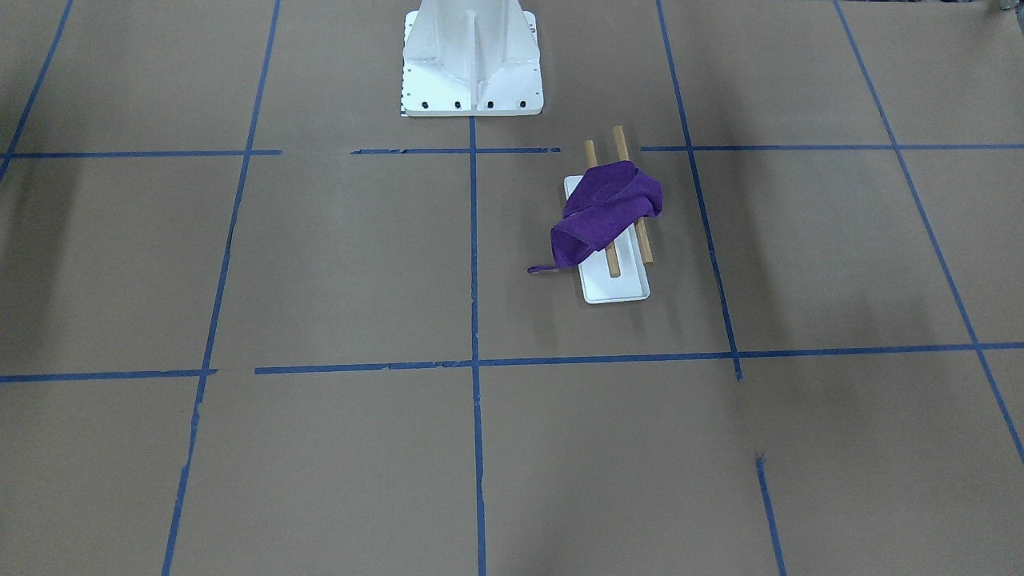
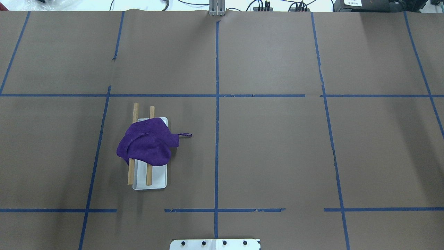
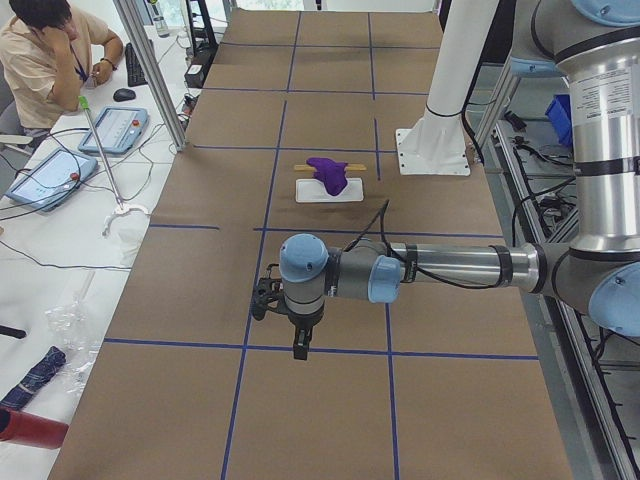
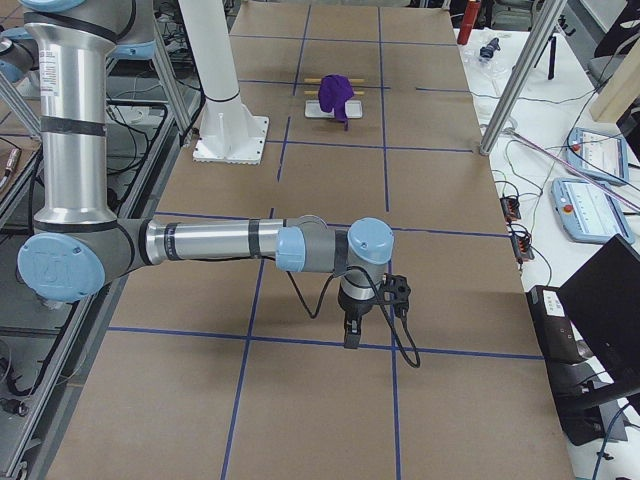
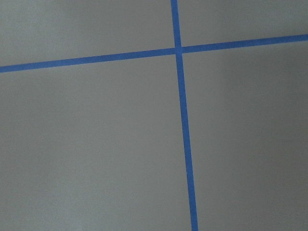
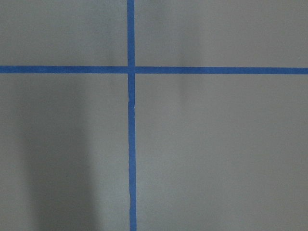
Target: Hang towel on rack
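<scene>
A purple towel (image 1: 604,212) lies bunched over the two wooden rails (image 1: 644,244) of a small rack with a white base (image 1: 616,284). Its loop hangs off one side. The towel (image 2: 147,144) and rack base (image 2: 158,178) show left of centre in the overhead view, and far off in the side views (image 3: 327,172) (image 4: 337,93). My left gripper (image 3: 298,350) hangs over the table's left end, far from the rack. My right gripper (image 4: 350,340) hangs over the right end. I cannot tell whether either is open. Both wrist views show only bare table with blue tape.
The robot's white pedestal (image 1: 472,56) stands at the table's near-robot edge. Blue tape lines (image 2: 216,104) grid the brown table. An operator (image 3: 50,60) sits beside a side table with teach pendants (image 3: 115,128). Aluminium posts (image 4: 515,85) stand along the operators' side.
</scene>
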